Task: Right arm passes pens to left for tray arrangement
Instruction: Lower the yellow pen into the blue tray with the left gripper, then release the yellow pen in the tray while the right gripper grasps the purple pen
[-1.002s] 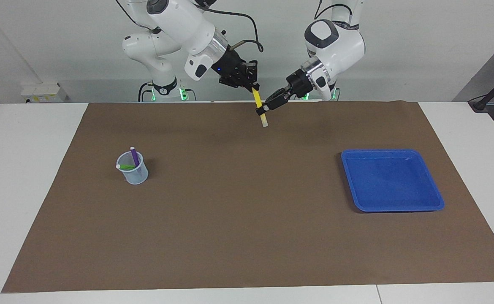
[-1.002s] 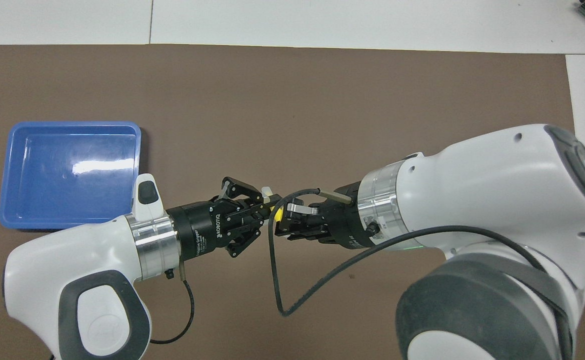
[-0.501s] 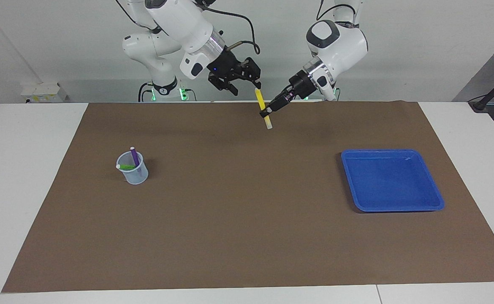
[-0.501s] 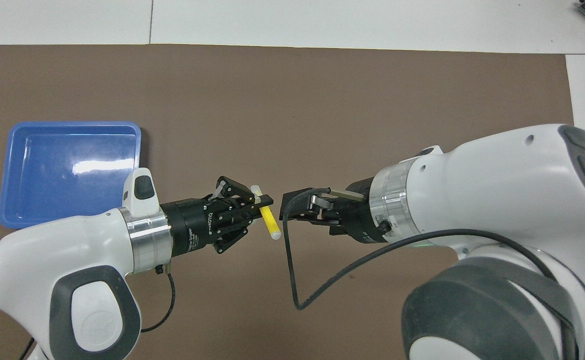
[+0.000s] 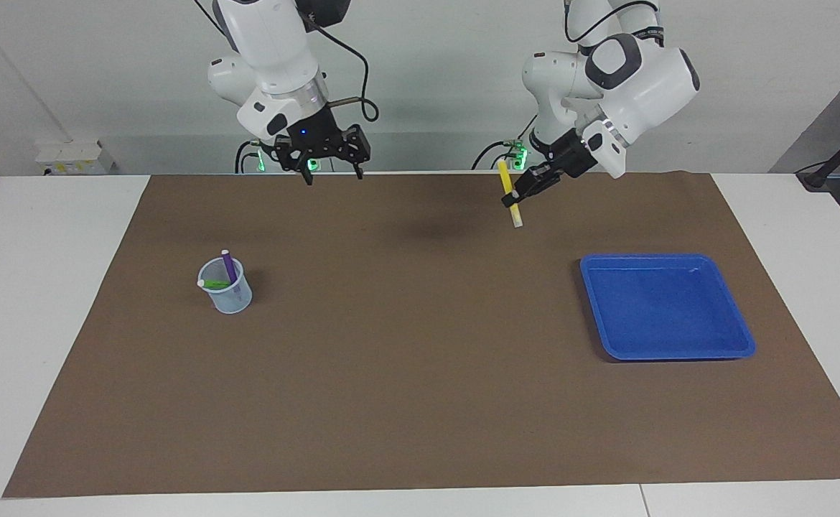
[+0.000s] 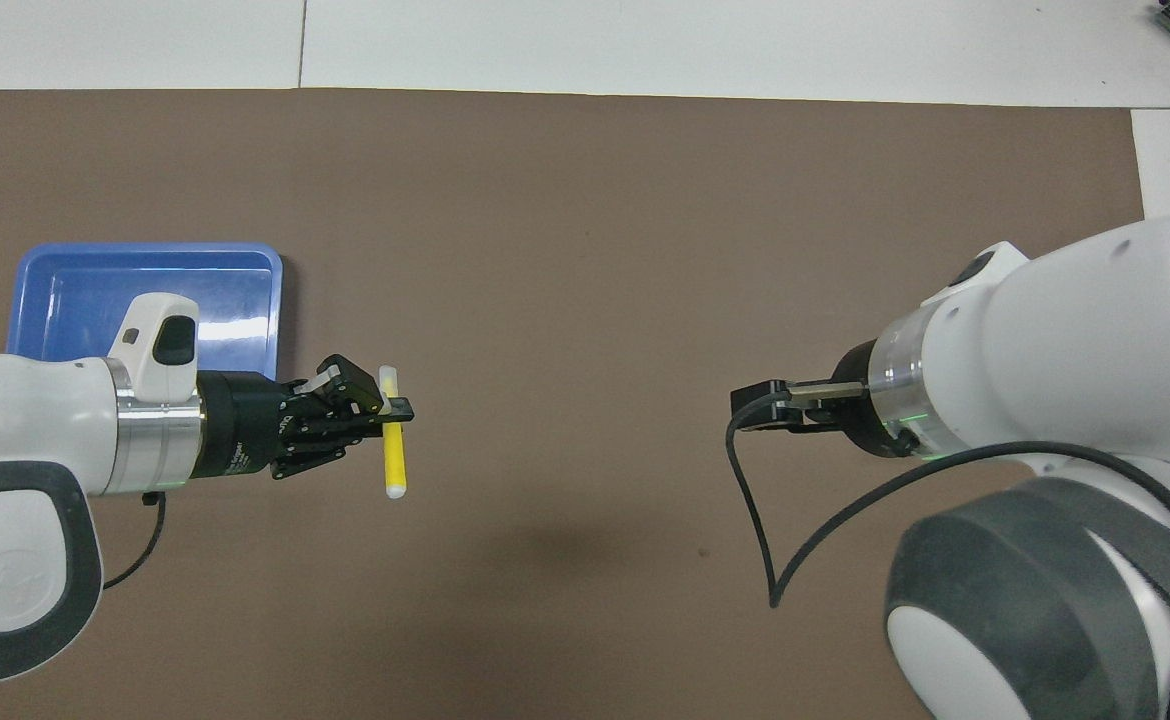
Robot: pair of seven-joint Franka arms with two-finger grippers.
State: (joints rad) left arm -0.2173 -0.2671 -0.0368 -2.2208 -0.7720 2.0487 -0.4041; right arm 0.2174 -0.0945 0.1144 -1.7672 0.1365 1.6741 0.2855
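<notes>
1. My left gripper (image 5: 512, 195) is clamping the yellow pen (image 5: 507, 192) nearly level, pale tip forward, over the brown mat (image 5: 420, 373).
2. My right gripper (image 5: 334, 171) is hanging wide open, empty, well apart.
3. The blue tray (image 5: 668, 352) is lying below my left gripper, toward my left end.

Tray (image 5: 668, 352): on the mat (image 5: 420, 402), toward the left arm's end.
Cup (image 5: 227, 296): on the mat, toward the right arm's end, well apart from the tray.
Two pens (image 5: 227, 264): in the cup.
</notes>
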